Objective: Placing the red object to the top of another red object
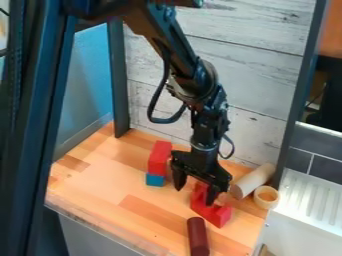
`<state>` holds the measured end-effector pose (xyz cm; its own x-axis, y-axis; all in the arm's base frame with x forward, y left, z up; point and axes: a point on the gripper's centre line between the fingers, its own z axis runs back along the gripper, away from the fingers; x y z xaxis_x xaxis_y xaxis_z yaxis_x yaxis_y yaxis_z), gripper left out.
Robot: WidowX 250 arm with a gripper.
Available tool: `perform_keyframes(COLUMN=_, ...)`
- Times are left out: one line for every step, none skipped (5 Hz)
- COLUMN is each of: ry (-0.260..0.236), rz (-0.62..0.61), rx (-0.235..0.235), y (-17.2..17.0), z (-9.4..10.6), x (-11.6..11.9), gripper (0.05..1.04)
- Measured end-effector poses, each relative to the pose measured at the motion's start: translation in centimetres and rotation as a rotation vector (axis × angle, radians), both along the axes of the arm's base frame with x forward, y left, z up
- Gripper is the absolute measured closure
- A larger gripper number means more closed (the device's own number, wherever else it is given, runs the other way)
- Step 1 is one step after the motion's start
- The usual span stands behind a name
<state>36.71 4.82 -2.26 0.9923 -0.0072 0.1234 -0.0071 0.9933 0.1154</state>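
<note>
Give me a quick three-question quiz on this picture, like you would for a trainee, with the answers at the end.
1. Multiple choice: what colour is the small block touching the tall red block?
a) green
b) blue
c) yellow

2. True or false: the gripper has its jaws apart.

3. Fill the gap: in the picture, the light wooden cylinder is to the ____ of the gripper.

Key: 1 b; 2 true; 3 right

Pale wood-plank wall point(267, 80) | blue panel point(91, 75) | butcher-block tabletop point(100, 200) | dark posts point(118, 80) | grey tiles point(317, 135)
</note>
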Motion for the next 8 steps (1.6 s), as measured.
perform_keyframes(ry=0.018, rz=0.002, rx=0.031, y=-0.1, z=-1.4, x=-0.1, gripper=0.403)
perform_keyframes(ry=0.014, rz=-0.001, rx=0.042, y=-0.1, z=-1.3, x=0.3, gripper=0.675)
perform_keyframes(ry=0.019, rz=-0.012, rx=0.012, y=0.0, z=-0.8, x=0.0, gripper=0.812)
perform_keyframes(ry=0.056, rz=-0.014, rx=-0.041, y=0.9, z=0.9, x=-1.2, gripper=0.895)
perform_keyframes(ry=0.043, rz=0.039, rx=-0.09, y=3.0, z=4.0, x=-1.9, gripper=0.902)
perform_keyframes(ry=0.051, rz=0.139, rx=-0.167, y=5.7, z=6.6, x=-2.6, gripper=0.902)
perform_keyframes(ry=0.048, rz=0.3, rx=-0.241, y=8.3, z=8.9, x=-3.2, gripper=0.902)
perform_keyframes(ry=0.049, rz=0.475, rx=-0.281, y=9.5, z=10.6, x=-3.1, gripper=0.902)
